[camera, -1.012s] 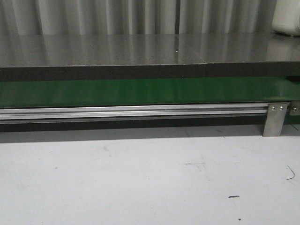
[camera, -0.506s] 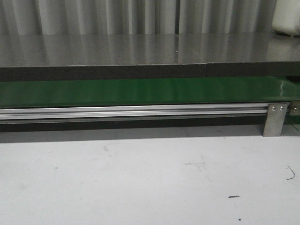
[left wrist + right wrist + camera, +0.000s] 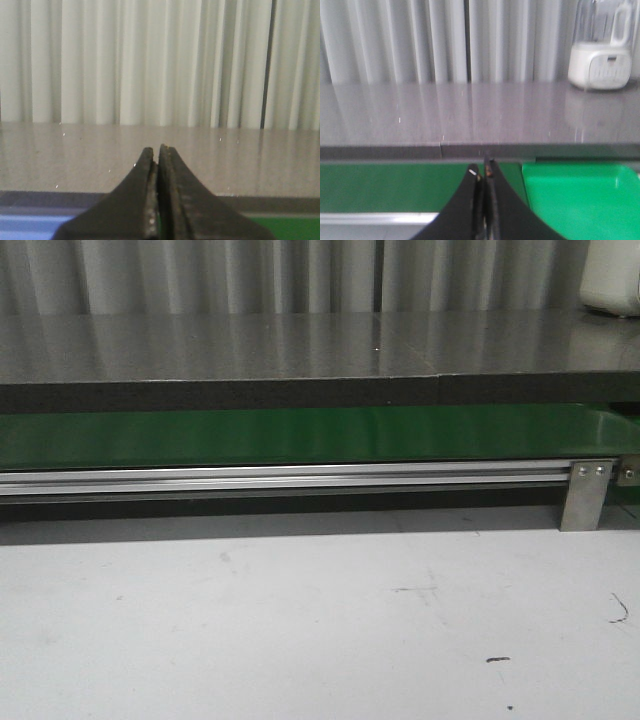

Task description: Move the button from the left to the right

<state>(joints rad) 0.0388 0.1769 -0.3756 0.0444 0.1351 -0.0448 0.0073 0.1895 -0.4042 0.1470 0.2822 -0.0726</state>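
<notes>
Nearest to the robot, the white table (image 3: 300, 630) fills the lower part of the front view, scuffed, with small dark marks toward its right side. Neither arm shows in that view, and the button is not visible in any of the three views, so its place cannot be told.

Beyond the far edge of the table runs a silver rail (image 3: 280, 480), held near its right end by a metal bracket (image 3: 586, 495) that reaches down to the table. Just behind the rail lies the green belt (image 3: 300, 435), stretching from the left edge of the view to the right.

Both grippers hang above this strip. The left gripper (image 3: 158, 155) has its two dark fingers (image 3: 137, 200) pressed together with only a thin seam between them and nothing held; below it show a blue strip at one side and a patch of green belt at the other. The right gripper (image 3: 482, 175) is likewise pressed closed and holds nothing. Under it lies the green belt, and beside the belt's end sits a bright green tray (image 3: 580, 200).

Behind the belt stands a long grey counter (image 3: 300, 345), glossy, with a dark front edge. At its far right corner stands a white appliance (image 3: 599, 60) with a clear upper part. Farthest back hangs a pale pleated curtain (image 3: 150, 60) across the whole width.
</notes>
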